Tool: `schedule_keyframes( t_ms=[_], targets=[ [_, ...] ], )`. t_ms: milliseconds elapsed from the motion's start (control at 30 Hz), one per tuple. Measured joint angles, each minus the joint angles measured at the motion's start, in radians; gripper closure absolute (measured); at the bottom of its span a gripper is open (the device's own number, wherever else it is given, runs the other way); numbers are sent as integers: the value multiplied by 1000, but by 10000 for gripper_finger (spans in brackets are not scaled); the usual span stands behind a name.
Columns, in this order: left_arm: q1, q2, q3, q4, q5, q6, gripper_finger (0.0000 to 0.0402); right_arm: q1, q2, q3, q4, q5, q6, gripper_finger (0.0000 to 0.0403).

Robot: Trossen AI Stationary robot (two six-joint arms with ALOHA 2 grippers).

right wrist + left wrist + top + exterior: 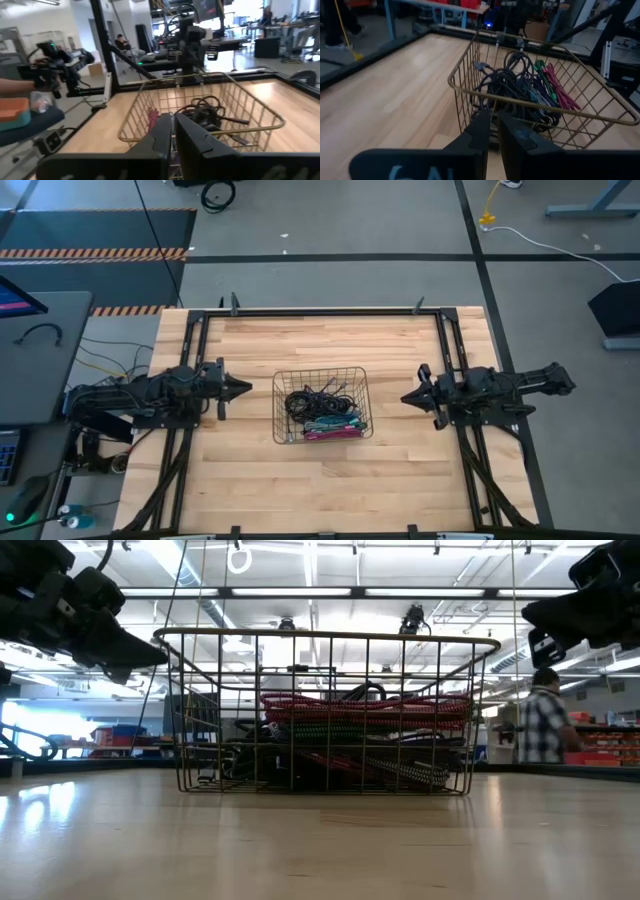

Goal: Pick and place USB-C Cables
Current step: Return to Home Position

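On the table (400,480), USB-C cables (325,417) are piled in the basket (322,371), flanked by left gripper (245,388), jaws slightly open, and right gripper (407,397), jaws closed.

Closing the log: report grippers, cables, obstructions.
Left gripper slightly open, empty, left of wire basket. Right gripper shut, empty, right of it. USB-C cables inside basket. No obstruction seen.

Table (400,480) — pale wood, smooth, faintly glossy; basket (330,636) thin brassy metal wire; USB-C cables (360,705) braided, matt.

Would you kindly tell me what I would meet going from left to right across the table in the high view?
The left hand → wire basket holding the USB-C cables → the right hand.
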Motion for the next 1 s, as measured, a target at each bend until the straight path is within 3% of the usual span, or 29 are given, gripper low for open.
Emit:
schedule_keyframes(
  t_ms=[300, 467, 1000],
  targets=[
    [0, 0, -14, 46, -16, 52, 358, 2, 0, 0, -7, 18, -58, 373],
    [0, 5, -65, 176, -7, 47, 358, 2, 1, 0, -7, 18, -58, 373],
    [0, 6, -65, 176, -9, 60, 358, 2, 12, 0, -8, 5, -5, 373]
  ],
)
